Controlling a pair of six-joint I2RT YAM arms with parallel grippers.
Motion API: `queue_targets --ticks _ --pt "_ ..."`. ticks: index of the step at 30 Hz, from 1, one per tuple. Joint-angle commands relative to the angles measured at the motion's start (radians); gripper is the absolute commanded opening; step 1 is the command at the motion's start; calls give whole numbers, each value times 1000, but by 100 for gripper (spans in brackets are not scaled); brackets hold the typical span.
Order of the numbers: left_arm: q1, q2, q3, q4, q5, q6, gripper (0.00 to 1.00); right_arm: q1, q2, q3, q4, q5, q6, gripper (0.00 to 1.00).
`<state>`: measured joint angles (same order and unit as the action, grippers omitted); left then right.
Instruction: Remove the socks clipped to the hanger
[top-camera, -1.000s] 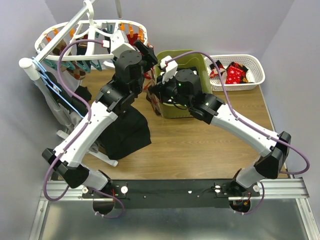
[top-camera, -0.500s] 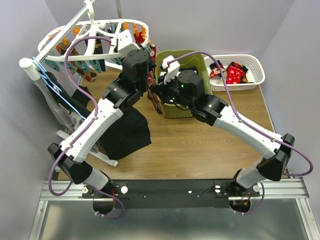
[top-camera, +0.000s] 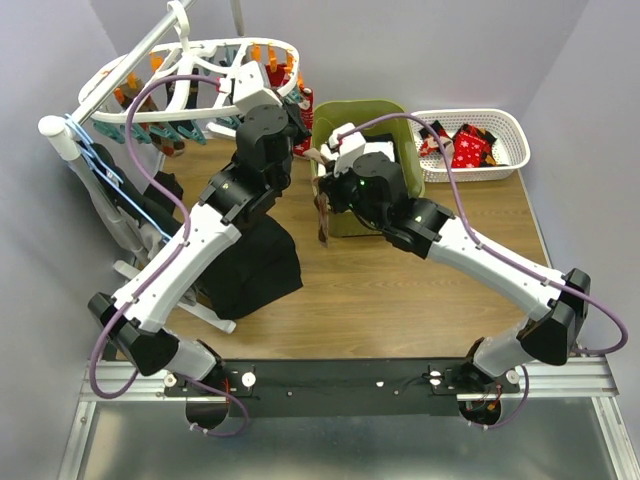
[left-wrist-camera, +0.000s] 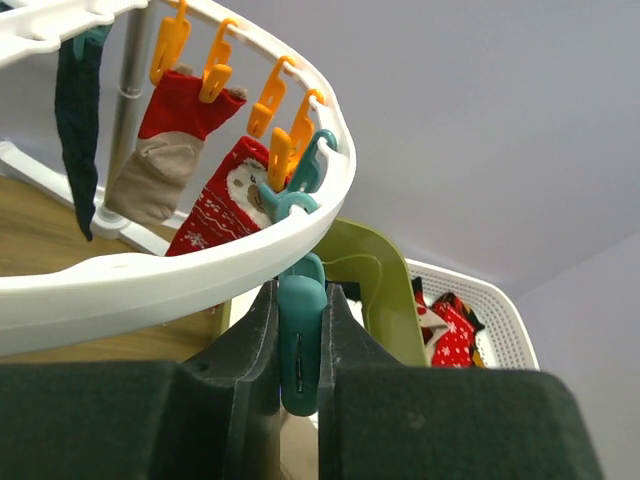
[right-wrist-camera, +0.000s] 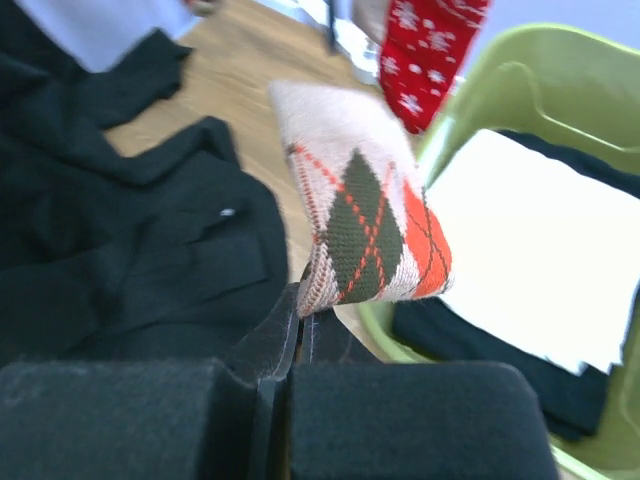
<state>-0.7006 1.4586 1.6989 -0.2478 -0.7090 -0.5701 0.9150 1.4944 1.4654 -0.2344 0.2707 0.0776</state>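
Note:
The white oval hanger (top-camera: 205, 48) (left-wrist-camera: 150, 285) stands at the back left with teal and orange clips. Still clipped to it are a red patterned sock (left-wrist-camera: 222, 208), a red and beige sock (left-wrist-camera: 165, 150) and a dark one (left-wrist-camera: 78, 110). My left gripper (left-wrist-camera: 300, 340) (top-camera: 288, 122) is up at the hanger's right rim, shut on a dangling teal clip (left-wrist-camera: 301, 350). My right gripper (right-wrist-camera: 300, 312) (top-camera: 326, 185) is shut on the cuff of a beige argyle sock (right-wrist-camera: 365, 225) (top-camera: 323, 222), which hangs beside the green bin.
A green bin (top-camera: 372, 112) (right-wrist-camera: 520, 70) holds a folded white cloth (right-wrist-camera: 530, 240) over dark fabric. A white mesh basket (top-camera: 505, 125) at the back right holds red socks. A large black garment (top-camera: 250, 265) (right-wrist-camera: 120, 250) lies on the table's left, by the rack stand (top-camera: 110, 215).
My left jaws have closed from wide open onto the teal clip at the hanger's rim. The right gripper, still shut, has shifted slightly with the argyle sock.

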Motion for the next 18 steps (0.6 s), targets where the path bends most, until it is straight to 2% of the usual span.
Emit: queue_targets --ticks 1,5,9,18 --pt "-4 -93 -76 102 157 88 0 -83 -23 21 -40 93 24 1" --pt "-4 -161 -159 146 239 140 0 -250 -10 78 -72 -4 62 1" --pt "9 -213 -214 168 337 157 0 -459 68 211 -106 -63 76 1" --pt "194 -302 -332 179 667 127 0 -795 295 420 -120 -177 106 1"
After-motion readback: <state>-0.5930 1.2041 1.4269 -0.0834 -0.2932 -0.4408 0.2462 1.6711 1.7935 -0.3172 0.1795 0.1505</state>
